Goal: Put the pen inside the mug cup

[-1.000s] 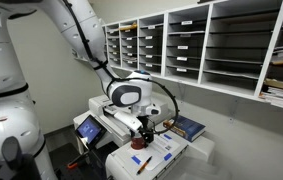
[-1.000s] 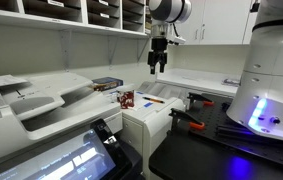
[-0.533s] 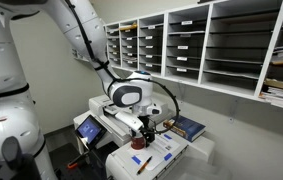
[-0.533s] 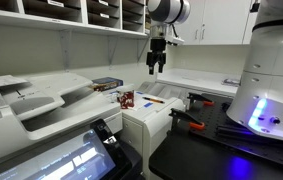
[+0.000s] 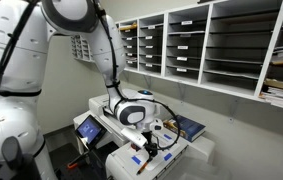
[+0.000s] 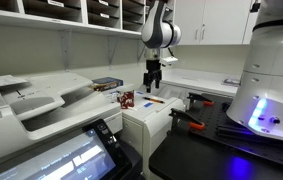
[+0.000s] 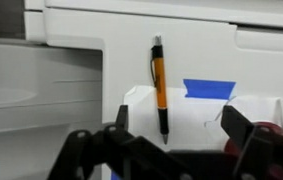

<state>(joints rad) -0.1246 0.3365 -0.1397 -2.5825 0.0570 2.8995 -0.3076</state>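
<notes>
I am looking down through the wrist view, and the gripper [image 7: 178,132] is hanging with its two dark fingers [image 7: 122,121] spread wide apart, gripping nothing. The pen [image 7: 158,88] is lying flat on the white printer top [image 7: 81,25], running from 12 o'clock to 6 o'clock. Its orange barrel and dark ends are showing clearly. Its lower tip is sitting in the gap between the fingers, nearer the 9 o'clock finger, and I am not seeing either finger touching it. A strip of blue tape [image 7: 209,89] is lying at 3 o'clock from the pen, just beside it but apart.

In an exterior view the gripper [image 6: 153,84] is pointing straight down, hovering at 12 o'clock over the pen [image 6: 153,99], with a gap between them. The mug cup [image 6: 127,98] is standing upright at 9 o'clock from the pen, near it on the same white surface and not touching it. A flat blue item [image 6: 106,82] is resting further off at 10 o'clock.

In an exterior view from another spot, the arm is bending low over the printer [image 5: 171,150], and the gripper [image 5: 151,145] is blocking my sight of the mug cup, so I cannot tell its place there.
</notes>
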